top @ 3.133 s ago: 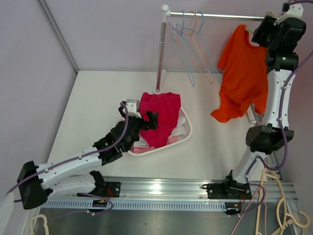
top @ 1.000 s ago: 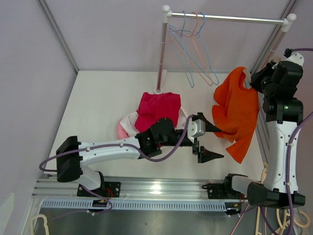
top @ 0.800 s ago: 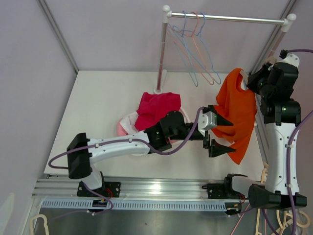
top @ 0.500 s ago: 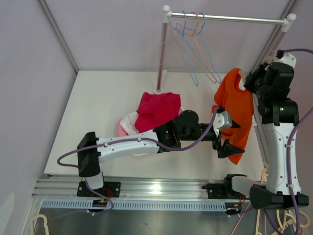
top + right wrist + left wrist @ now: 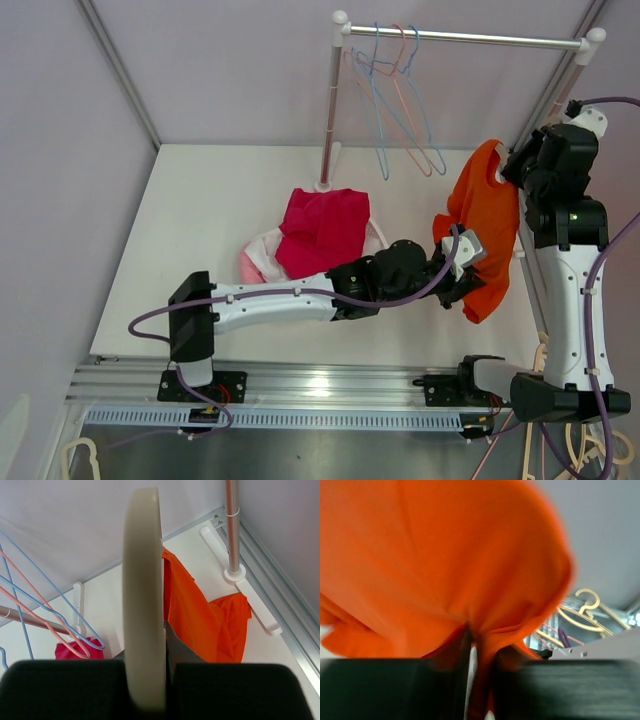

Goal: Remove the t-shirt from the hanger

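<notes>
T-shirt: orange t-shirt (image 5: 490,215) hangs in the air at the right edge of the surface (image 5: 200,220), below and apart from the rack rail (image 5: 460,38).
Hanger: cream hanger (image 5: 144,605) sits in the collar. The overhead view gives only a sliver at the neck. The right wrist view shows it as a broad upright band, dead centre.
Right gripper: right gripper (image 5: 522,168) is high at the collar. Its wrist view shows the fingers clamped on the hanger, with orange cloth falling away behind.
Left gripper: left gripper (image 5: 462,278) is stretched across to the shirt's lower edge. Overhead, the fingertips are lost in the cloth. The left wrist view shows a fold gathered and pinched in the narrow gap between the fingers.
Pink clothes: heap of pink clothes (image 5: 322,230) mid-surface.
Wire hangers: blue and pink wire hangers (image 5: 395,95) on the rail.
Left wrist: beige hangers (image 5: 582,612) beyond the shirt.
</notes>
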Available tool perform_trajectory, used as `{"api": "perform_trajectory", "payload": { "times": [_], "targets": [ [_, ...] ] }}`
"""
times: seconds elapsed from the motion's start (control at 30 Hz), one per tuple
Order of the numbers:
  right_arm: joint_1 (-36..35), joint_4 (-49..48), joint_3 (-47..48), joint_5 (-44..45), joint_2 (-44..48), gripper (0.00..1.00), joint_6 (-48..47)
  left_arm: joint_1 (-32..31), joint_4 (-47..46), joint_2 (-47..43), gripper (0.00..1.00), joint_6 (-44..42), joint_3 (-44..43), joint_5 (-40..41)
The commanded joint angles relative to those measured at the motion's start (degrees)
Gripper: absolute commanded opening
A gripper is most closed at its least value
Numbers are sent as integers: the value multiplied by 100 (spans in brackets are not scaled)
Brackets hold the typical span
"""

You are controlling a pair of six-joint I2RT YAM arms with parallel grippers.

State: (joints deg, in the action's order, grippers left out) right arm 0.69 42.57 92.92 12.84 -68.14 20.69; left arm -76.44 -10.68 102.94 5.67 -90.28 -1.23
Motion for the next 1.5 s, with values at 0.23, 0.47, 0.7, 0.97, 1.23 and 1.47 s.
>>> {"api": "perform_trajectory", "payload": {
  "times": [0.23,0.47,0.7,0.97,1.23,1.47],
  "targets": [
    [-7,-337,533,184,-225,0,-109,-239,-189,-466,1,-101,352,168],
    [124,-433,736,184,-577,0,-153,-889,-1330,-1600,1,-549,2048,-2640],
    [168,-328,745,61,-569,0,-118,-593,-740,-891,1,-271,2268,-5350],
    [133,-293,718,280,-613,0,-118,-652,28,-511,1,-347,1306,-6309],
    [-401,-406,482,736,-692,0,-188,-890,944,-546,1,-470,-302,-5178],
    [-929,-846,59,1238,-446,0,-284,-863,2797,409,1,-488,-2972,-3992]
  ]
}}
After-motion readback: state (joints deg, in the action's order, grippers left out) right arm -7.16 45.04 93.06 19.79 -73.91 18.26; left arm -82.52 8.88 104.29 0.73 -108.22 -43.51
